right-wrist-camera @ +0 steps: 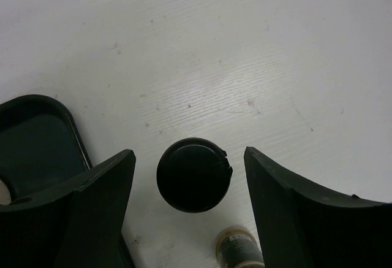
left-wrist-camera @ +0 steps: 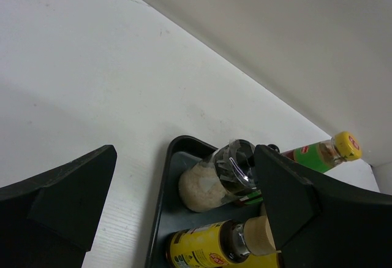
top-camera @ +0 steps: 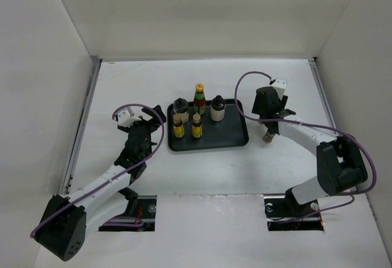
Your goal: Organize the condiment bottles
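Observation:
A dark tray (top-camera: pixel 228 137) holds several condiment bottles: a tall red-green one with a yellow cap (top-camera: pixel 199 99), a black-capped jar of white grains (top-camera: pixel 180 106), a white jar (top-camera: pixel 217 109) and two yellow-labelled bottles (top-camera: pixel 178 126). My right gripper (top-camera: pixel 267 118) hangs open just right of the tray. In the right wrist view its fingers (right-wrist-camera: pixel 101 188) flank a black bottle cap (right-wrist-camera: pixel 194 174) seen from above, with gaps on both sides. A small pale-capped bottle (top-camera: pixel 268 137) stands on the table beside it. My left gripper (top-camera: pixel 144 127) is open and empty left of the tray.
White walls close in the table on three sides. In the left wrist view the tray's near corner (left-wrist-camera: pixel 160 188), the grain jar (left-wrist-camera: pixel 211 182), a yellow-labelled bottle (left-wrist-camera: pixel 208 249) and the yellow-capped bottle (left-wrist-camera: pixel 324 151) sit close ahead. The tray's right corner (right-wrist-camera: pixel 37 139) lies beside my right gripper's left finger.

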Action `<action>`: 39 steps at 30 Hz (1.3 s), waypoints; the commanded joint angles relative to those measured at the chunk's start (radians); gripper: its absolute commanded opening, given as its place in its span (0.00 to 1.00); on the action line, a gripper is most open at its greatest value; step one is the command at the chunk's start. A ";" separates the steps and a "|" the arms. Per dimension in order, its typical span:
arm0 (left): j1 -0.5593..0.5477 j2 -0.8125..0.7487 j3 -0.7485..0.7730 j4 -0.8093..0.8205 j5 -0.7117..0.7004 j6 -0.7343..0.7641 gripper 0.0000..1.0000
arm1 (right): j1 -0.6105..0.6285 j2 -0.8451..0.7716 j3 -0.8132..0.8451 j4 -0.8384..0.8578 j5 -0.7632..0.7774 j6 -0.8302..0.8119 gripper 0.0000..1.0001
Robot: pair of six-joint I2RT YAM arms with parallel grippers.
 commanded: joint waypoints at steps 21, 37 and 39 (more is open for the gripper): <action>0.002 0.008 0.004 0.034 0.015 -0.012 0.99 | 0.191 -0.072 0.048 0.166 -0.051 -0.012 0.37; -0.004 0.021 0.006 0.035 0.015 -0.014 0.99 | 0.259 0.100 0.082 0.223 -0.030 -0.010 0.82; -0.004 0.016 0.006 0.034 0.015 -0.014 0.99 | 0.262 0.038 0.070 0.199 -0.019 -0.005 0.87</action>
